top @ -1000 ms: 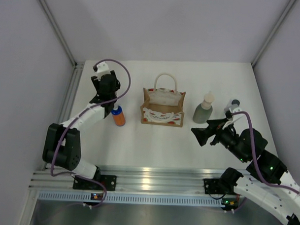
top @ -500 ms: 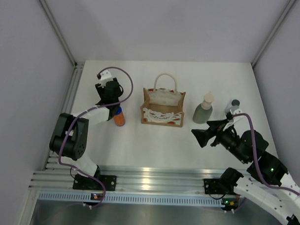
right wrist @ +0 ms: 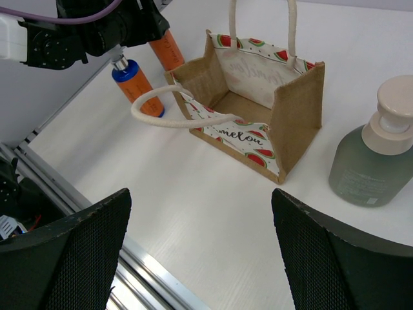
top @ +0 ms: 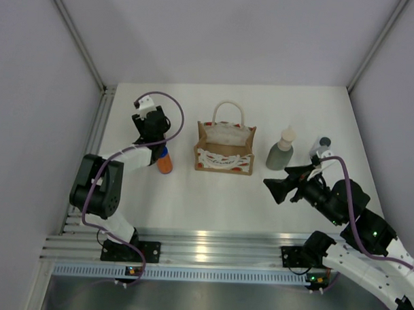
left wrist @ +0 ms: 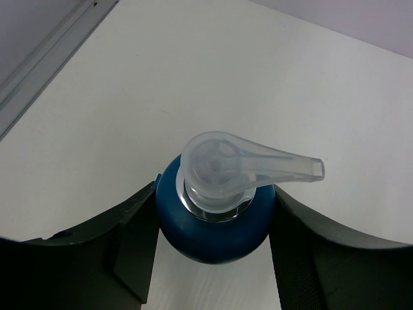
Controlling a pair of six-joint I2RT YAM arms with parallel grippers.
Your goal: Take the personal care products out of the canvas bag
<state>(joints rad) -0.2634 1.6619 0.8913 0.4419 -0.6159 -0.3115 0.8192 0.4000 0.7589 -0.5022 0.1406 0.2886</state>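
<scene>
The canvas bag [top: 225, 150] stands upright mid-table. In the right wrist view [right wrist: 297, 110] its inside looks empty, and one white handle [right wrist: 174, 116] droops forward. My left gripper [left wrist: 213, 216] is shut on the blue cap [left wrist: 210, 239] of an orange bottle [right wrist: 166, 50] with a clear pump, left of the bag. A second orange bottle [top: 165, 162] stands just in front of it. The grey-green bottle [top: 279, 155] and the white bottle [top: 323, 143] stand right of the bag. My right gripper [top: 277, 187] is open and empty, in front of the grey-green bottle [right wrist: 371, 165].
An aluminium rail [top: 204, 242] runs along the near table edge, and another [top: 99, 127] along the left edge. Grey enclosure walls close the back and both sides. The left arm's purple cable [top: 173, 109] loops above its wrist.
The left arm has folded in, and its gripper has shifted slightly nearer and to the right by the orange bottles. The right arm, the bag and the bottles on the right have not moved.
</scene>
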